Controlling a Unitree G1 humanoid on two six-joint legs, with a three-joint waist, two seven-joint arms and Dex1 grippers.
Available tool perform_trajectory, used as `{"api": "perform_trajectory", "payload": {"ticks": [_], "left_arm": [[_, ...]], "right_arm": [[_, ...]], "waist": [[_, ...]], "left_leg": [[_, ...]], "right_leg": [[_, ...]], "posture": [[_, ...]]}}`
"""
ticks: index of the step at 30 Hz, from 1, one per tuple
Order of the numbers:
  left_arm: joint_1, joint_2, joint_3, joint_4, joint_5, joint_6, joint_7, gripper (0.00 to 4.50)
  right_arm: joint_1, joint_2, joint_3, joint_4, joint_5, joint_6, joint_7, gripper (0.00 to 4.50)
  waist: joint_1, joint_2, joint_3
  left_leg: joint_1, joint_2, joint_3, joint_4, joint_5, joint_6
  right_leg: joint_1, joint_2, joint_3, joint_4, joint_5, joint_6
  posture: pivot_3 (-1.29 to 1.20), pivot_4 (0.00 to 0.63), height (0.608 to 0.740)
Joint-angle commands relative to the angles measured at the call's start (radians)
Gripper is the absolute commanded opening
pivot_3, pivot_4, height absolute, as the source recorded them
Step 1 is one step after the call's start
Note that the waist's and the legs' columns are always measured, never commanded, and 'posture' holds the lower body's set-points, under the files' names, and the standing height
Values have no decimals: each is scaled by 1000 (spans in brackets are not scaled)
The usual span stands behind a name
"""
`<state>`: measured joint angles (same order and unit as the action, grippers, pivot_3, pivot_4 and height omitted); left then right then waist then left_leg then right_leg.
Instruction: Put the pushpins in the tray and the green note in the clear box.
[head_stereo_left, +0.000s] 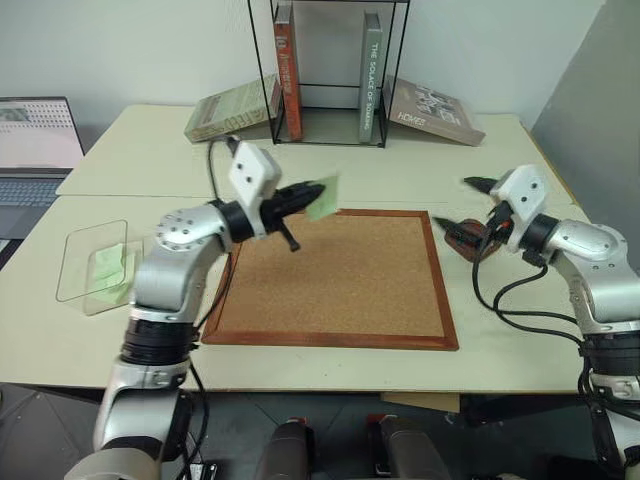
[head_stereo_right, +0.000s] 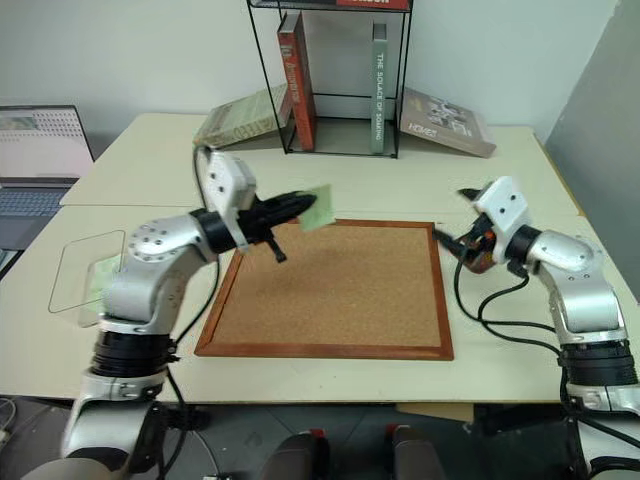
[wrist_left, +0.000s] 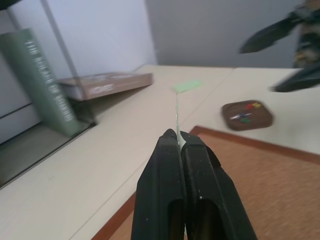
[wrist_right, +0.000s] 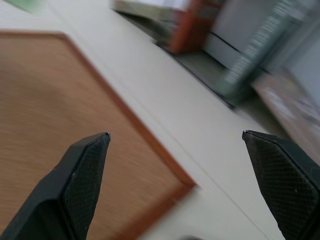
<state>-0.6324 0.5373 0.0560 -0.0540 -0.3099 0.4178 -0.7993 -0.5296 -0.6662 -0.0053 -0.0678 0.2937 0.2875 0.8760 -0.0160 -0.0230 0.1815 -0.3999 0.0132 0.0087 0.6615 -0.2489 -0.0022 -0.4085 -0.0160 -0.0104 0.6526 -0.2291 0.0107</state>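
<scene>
My left gripper (head_stereo_left: 300, 198) is shut on one edge of the pale green note (head_stereo_left: 323, 197) and holds it in the air over the cork board's far left corner. In the left wrist view the note (wrist_left: 178, 107) stands edge-on between the closed fingers. The dark brown tray (wrist_left: 260, 120) sits on the table just past the board's right edge, with several pushpins (wrist_left: 248, 106) lying in it, red and yellow among them. Above the tray hangs my right gripper (head_stereo_left: 452, 202), wide open and holding nothing. The clear box (head_stereo_left: 95, 265) rests at the table's left with pale green notes inside.
The wood-framed cork board (head_stereo_left: 335, 275) covers the middle of the table. A black wire rack (head_stereo_left: 330, 70) with upright books stands at the back, with books leaning against both of its sides. A laptop (head_stereo_left: 35, 140) sits at the far left.
</scene>
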Motion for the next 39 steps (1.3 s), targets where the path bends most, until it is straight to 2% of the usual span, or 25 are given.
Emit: {"api": "perform_trajectory", "payload": {"ticks": [1,8,15,18,23,34,39], "left_arm": [[5,80,88,-7,22,35,64,0],[51,260,235,49,87,112,194,0],[216,397,369,9,138,175,252,0],[324,452,391,6,199,137,263,0],[428,444,467,44,215,124,302,0],[405,362,440,218,223,66,409,0],[397,339,439,224,211,72,423,943]], "right_arm": [[-56,37,76,-122,91,111,75,4488],[-198,202,268,-103,67,181,107,4488],[-234,300,321,-47,16,152,83,4488],[-239,321,328,-44,11,150,92,4488],[-248,357,343,-36,6,144,100,4488],[-256,394,355,-33,0,144,98,4488],[-250,394,353,-42,-1,152,92,4500]], "waist": [[0,0,0],[-11,-1,1],[-7,-2,1],[-7,-2,1],[-7,-3,1],[-2,-3,0],[-2,-4,0]], "left_leg": [[0,0,0,0,0,0],[0,-1,0,1,0,0],[-1,-2,1,0,0,-1],[-2,-3,1,0,0,-1],[-1,-2,1,0,0,-1],[-1,-1,1,0,0,-1],[-1,-1,1,0,0,-1]], "right_leg": [[0,0,0,0,0,0],[-2,-2,0,4,0,-1],[-4,-5,0,5,-1,-2],[-5,-6,0,5,-1,-2],[-6,-6,-1,7,-2,-5],[-8,-7,-2,9,-1,-10],[-8,-7,-2,9,0,-10]], "posture": [[0,150,740],[0,150,740],[0,150,740],[0,150,740],[0,150,740],[0,150,740],[0,150,740]]}}
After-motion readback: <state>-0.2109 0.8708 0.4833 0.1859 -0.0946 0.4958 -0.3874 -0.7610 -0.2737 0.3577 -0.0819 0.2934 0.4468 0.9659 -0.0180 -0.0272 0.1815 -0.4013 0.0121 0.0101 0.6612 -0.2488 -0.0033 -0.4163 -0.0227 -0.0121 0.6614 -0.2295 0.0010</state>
